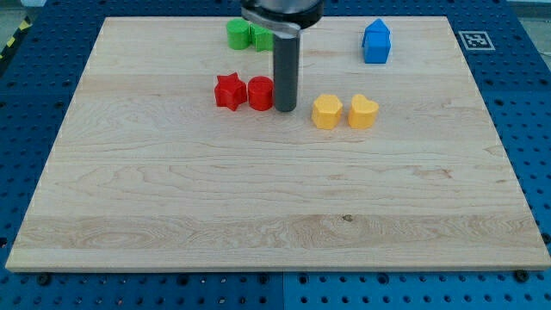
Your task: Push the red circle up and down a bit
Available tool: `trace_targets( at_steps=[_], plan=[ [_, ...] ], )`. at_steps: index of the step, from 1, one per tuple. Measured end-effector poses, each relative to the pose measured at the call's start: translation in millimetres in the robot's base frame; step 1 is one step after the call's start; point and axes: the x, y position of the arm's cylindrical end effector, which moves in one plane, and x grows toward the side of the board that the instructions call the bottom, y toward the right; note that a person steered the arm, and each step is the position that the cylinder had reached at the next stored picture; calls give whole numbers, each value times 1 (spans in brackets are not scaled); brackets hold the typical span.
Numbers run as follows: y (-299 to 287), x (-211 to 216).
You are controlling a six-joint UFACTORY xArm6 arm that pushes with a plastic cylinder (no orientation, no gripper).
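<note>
A wooden board (275, 198) is lying on a blue perforated table (26, 69) and is filling most of the view. Going from the view's left, a red star (229, 90) is sitting in the upper middle part of the board. Just beside it on the view's right, the red circle (260, 92) is standing, and the 2 red blocks are looking as if they are touching or nearly so. My tip (286, 109) is resting on the board right against the circle's right side, with the dark rod (285, 69) rising straight up from it toward the view's top. There is no gripper here, only this rod, so nothing is being held, only touched from the side.

Above the red pair, near the board's top edge, 2 green blocks (245, 34) are sitting close together; the rod's mount is covering part of them, so I cannot tell their shapes.

Further to the view's right, a yellow block (326, 112) with a rounded, many-sided outline is sitting near my tip, and a yellow heart (362, 112) is sitting just beside it. Higher up and further right, 2 blue blocks (376, 41) are standing pressed together near the top edge. A black-and-white marker (473, 39) is showing at the board's top right corner.
</note>
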Motion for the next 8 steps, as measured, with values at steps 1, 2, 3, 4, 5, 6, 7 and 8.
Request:
trace_targets(
  at_steps=[1, 2, 3, 4, 5, 6, 7, 8],
  plan=[
    [19, -31],
    [-2, -57],
    [-37, -57],
    [-37, -57],
    [-37, -53],
    [-38, -41],
    [-38, -31],
    [-42, -31]
  ],
)
